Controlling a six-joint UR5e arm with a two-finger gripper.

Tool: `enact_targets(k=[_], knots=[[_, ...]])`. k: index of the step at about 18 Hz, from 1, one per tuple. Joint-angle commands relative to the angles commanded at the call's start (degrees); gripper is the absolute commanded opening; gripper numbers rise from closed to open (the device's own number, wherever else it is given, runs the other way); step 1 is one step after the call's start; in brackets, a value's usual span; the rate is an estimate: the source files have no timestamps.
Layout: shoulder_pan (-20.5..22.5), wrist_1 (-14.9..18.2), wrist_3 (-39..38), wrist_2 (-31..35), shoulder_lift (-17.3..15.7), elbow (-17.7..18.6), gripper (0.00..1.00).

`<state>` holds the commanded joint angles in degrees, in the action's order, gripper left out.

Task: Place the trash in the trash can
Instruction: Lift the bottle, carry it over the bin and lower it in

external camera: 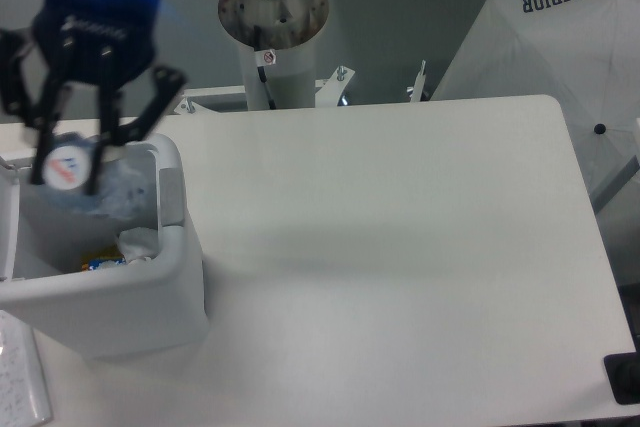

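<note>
Standing at the far left of the white counter [400,247] is a boxy white trash can [150,292] with rounded corners, a thick rim and a grey tab on its right wall. Inside, near the right wall, lie a crumpled white tissue [138,242] and a small yellow and blue item [102,263]. Directly above the can's opening hangs the black gripper [68,169] with a blue light on its body, its jaws closed around a clear plastic water bottle [95,187]. The bottle's round cap end faces the camera and its crumpled clear body is still held above the can. Behind the counter, to the right of the gripper, rises the arm's round base [272,17]. At far right, beyond the counter's edge, stands a white umbrella [540,37] printed with dark lettering
</note>
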<state>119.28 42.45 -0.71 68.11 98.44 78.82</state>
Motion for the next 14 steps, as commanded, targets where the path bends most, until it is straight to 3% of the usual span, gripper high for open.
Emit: enact_targets(k=[9, 10, 12, 13, 14], knots=[[-0.2, 0.0, 0.3, 0.0, 0.3, 4.6, 0.14], [-0.2, 0.0, 0.3, 0.0, 0.3, 4.7, 0.27], [-0.1, 0.0, 0.6, 0.2, 0.5, 4.5, 0.85], [-0.1, 0.0, 1.0, 0.2, 0.6, 4.2, 1.00], [0.0, 0.0, 0.8, 0.1, 0.5, 4.0, 1.00]])
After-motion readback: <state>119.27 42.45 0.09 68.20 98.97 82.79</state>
